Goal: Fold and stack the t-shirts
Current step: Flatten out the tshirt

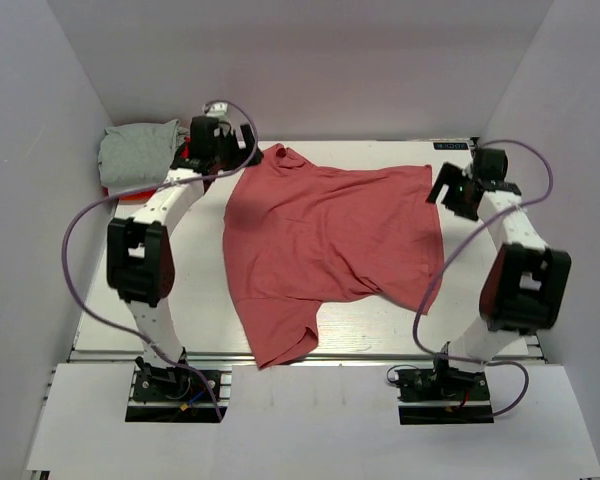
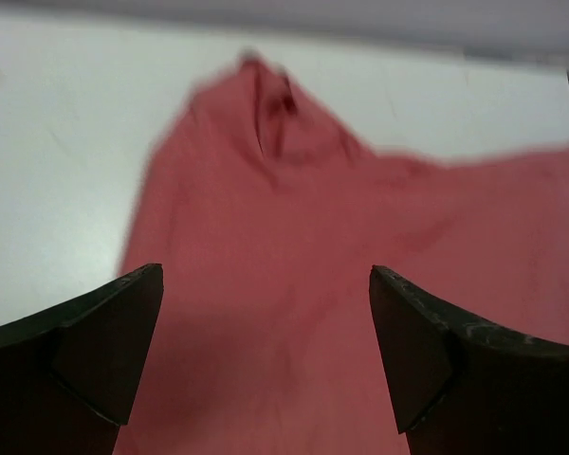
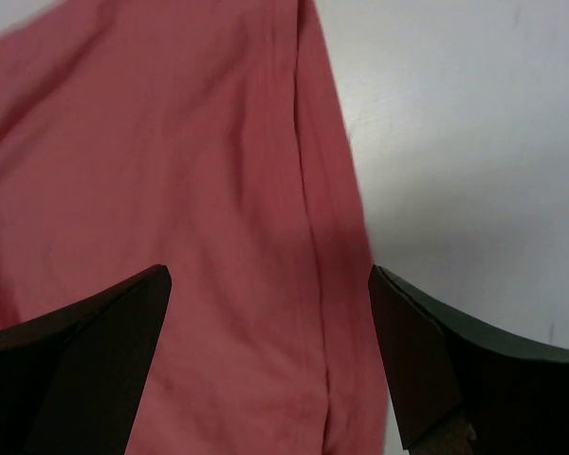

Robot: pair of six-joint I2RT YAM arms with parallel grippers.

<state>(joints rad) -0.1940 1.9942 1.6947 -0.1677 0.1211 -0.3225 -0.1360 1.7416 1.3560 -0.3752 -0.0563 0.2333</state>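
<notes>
While the salmon-pink t-shirt is spread across the table, left fingers held open over its far corner, right fingers open over its right edge.

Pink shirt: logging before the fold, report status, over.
Left gripper open, empty, above pink t-shirt. Right gripper open, empty, over its edge. T-shirt spread out, unfolded. Grey folded shirt far left, clear of it.

Dusty salmon-pink cloth t-shirt lay spread mid-table on the white table. Folded light grey cloth t-shirt sat on top of a pile in the far-left corner. Left gripper stood between pile and spread shirt. Right gripper stood over that shirt's right edge.
</notes>
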